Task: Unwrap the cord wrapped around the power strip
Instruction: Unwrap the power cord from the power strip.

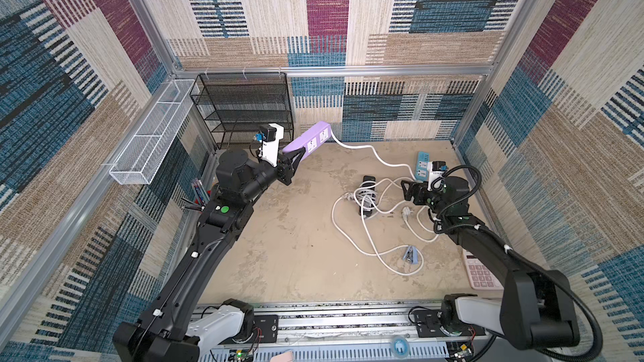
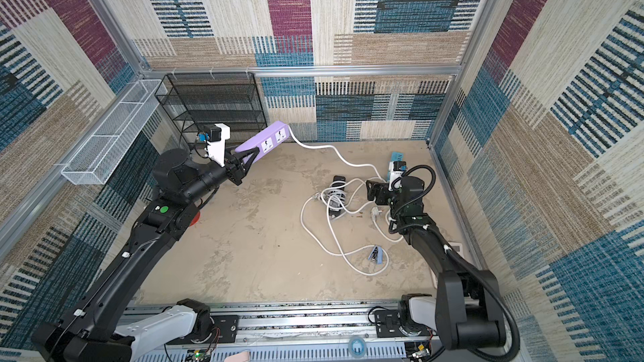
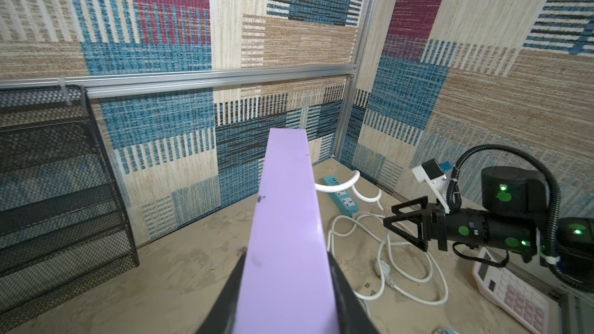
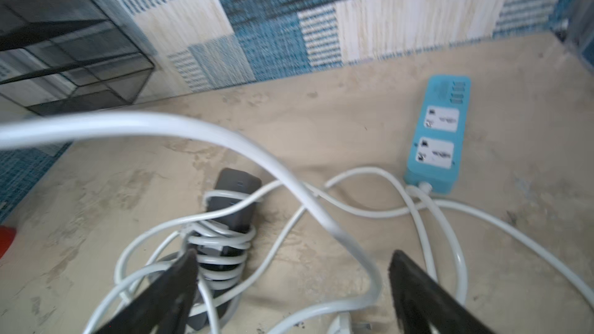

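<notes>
Our left gripper (image 1: 300, 155) clamps the purple power strip (image 1: 315, 139); our right gripper (image 4: 293, 253) is open, white cord (image 4: 225, 136) crossing before it, the wrapped black strip (image 4: 238, 184) near.

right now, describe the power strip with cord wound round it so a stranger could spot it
On the right half of the beige table, just ahead of the open right claw, the black power strip lies amid loose white cable. Unlike the blue strip nearby and the purple strip held by the left claw, white cord coils round it.
</notes>
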